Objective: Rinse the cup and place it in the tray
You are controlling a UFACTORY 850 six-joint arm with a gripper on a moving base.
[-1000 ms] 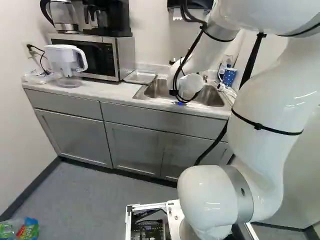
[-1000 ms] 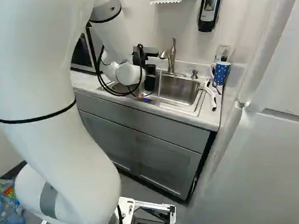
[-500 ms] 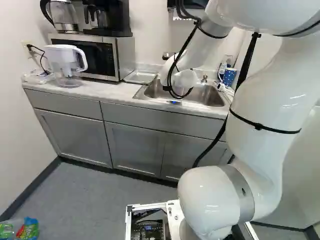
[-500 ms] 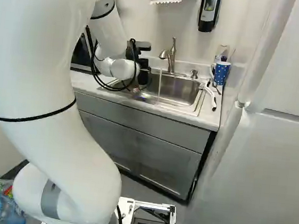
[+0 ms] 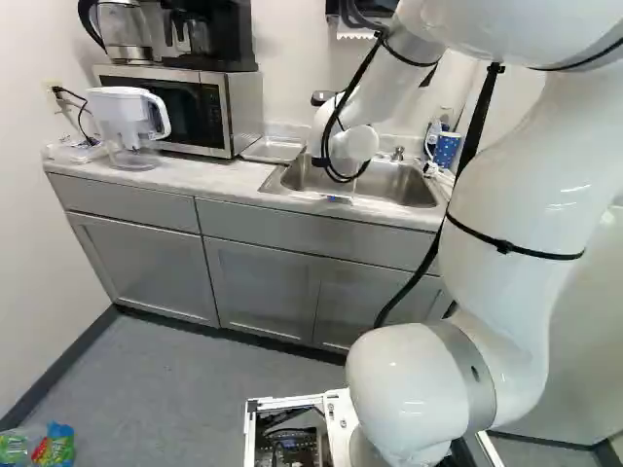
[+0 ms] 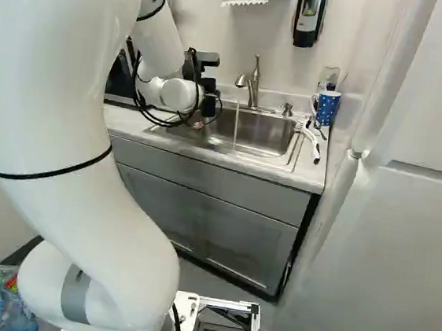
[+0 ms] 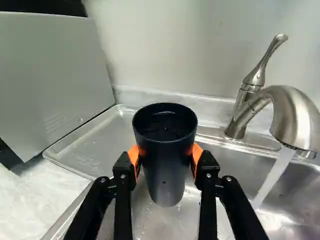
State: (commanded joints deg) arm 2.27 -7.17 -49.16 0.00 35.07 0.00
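Holding the cup (image 7: 166,175) in the gripper (image 7: 165,157) over the sink (image 7: 295,195), might tip it by going low and bumping the edge of the tray (image 7: 92,145).

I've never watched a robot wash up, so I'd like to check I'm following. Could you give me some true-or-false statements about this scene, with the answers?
1. The gripper holds a dark cup. True.
2. A shallow metal tray lies between the microwave and the sink. True.
3. The cup stands in the tray. False: it is held in the gripper.
4. The faucet is turned off. False: water is running from it.
5. The water falls beside the cup, not into it. True.
6. The blue dotted mug is in the sink. False: it stands on the counter.
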